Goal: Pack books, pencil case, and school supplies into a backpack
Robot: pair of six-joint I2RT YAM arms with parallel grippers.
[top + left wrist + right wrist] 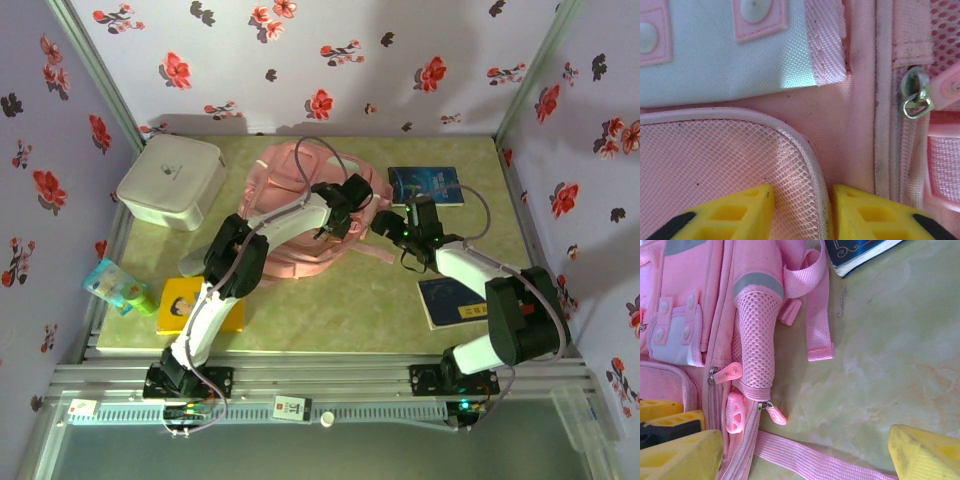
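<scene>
Lilac wallpaper strewn with red and dark flowers closes in a pale green marbled surface (330, 320). From above, we see the pink backpack (285, 175) lying near the middle, a little toward 12 o'clock. A white box (170, 182) sits at 10 o'clock, apart from it. One dark blue book (425, 185) lies at 1 o'clock and a second blue book (452, 300) at 4 o'clock beside the right arm. The yellow book (190, 305) lies at 8 o'clock, partly under the left arm, with a teal packet (120, 288) just beside it at 9 o'clock. The left claw (335, 222) is on top of the backpack; the right claw (392, 232) is at its 3 o'clock edge.

At the left wrist, we find the claw's yellow fingers (740, 212) narrowly parted, standing either side of the piped edge of a mesh pocket (715, 160). We cannot tell whether they nip it. A white patch (740, 55) with pink snap tabs lies at 11 o'clock and a metal zip pull (917, 97) at 3 o'clock.

At the right wrist, the claw is spread wide, its fingers at 7 and 5 o'clock, with a pink strap (805, 455) and bare surface between them. The backpack takes the 9 o'clock side, a pink zip pull (730, 372) on it. A corner of the dark blue book shows at 1 o'clock.
</scene>
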